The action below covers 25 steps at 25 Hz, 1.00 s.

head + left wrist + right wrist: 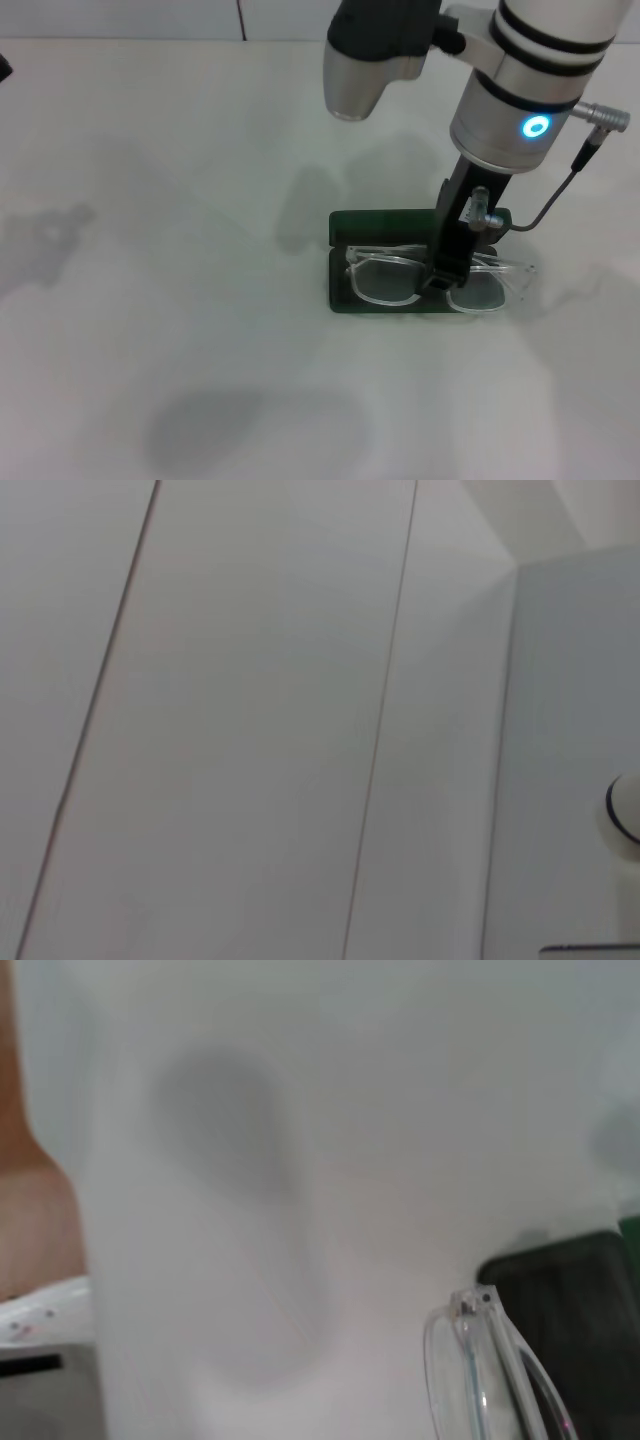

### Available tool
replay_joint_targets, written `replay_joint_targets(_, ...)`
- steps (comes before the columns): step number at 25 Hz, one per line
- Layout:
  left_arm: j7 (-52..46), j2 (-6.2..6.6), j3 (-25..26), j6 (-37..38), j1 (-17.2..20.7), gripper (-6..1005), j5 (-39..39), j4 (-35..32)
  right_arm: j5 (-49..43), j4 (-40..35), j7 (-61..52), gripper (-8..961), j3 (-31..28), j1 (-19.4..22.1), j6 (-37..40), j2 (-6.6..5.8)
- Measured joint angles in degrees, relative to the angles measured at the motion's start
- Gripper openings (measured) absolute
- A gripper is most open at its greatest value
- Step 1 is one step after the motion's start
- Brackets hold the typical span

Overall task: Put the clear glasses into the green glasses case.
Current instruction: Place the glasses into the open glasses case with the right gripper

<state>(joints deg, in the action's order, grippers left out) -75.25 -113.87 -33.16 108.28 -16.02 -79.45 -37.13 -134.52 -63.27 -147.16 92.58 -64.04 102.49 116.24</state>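
Head view alone shows right gripper (447,272) pinching clear glasses (400,281) at bridge over green glasses case (380,225); right wrist view shows only transparent hinge, dark lining. Left gripper unseen.

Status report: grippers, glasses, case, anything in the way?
Right gripper down at clear glasses, at the bridge. Glasses lie over open green glasses case. Left gripper out of sight. Nothing in the way.

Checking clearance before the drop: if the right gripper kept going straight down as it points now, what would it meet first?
The right gripper is at the bridge of the clear glasses; going down, they would probably meet the open green glasses case tray first. Depth is unclear.
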Motion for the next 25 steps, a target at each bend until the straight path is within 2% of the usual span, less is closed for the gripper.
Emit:
replay_joint_targets(11, 0.07, -0.52, 0.30, -0.08, -1.10, 87, -1.81, 0.43, -2.36, 2.17, 0.68, 112, 9.39, 0.12, -7.81, -0.03)
replay_joint_targets(25, 0.82, -0.85, 0.03, -0.18, -0.84, 90, -2.03, 1.12, -2.50, 4.70, 1.49, 116, 13.06, 0.35, -12.83, -0.05)
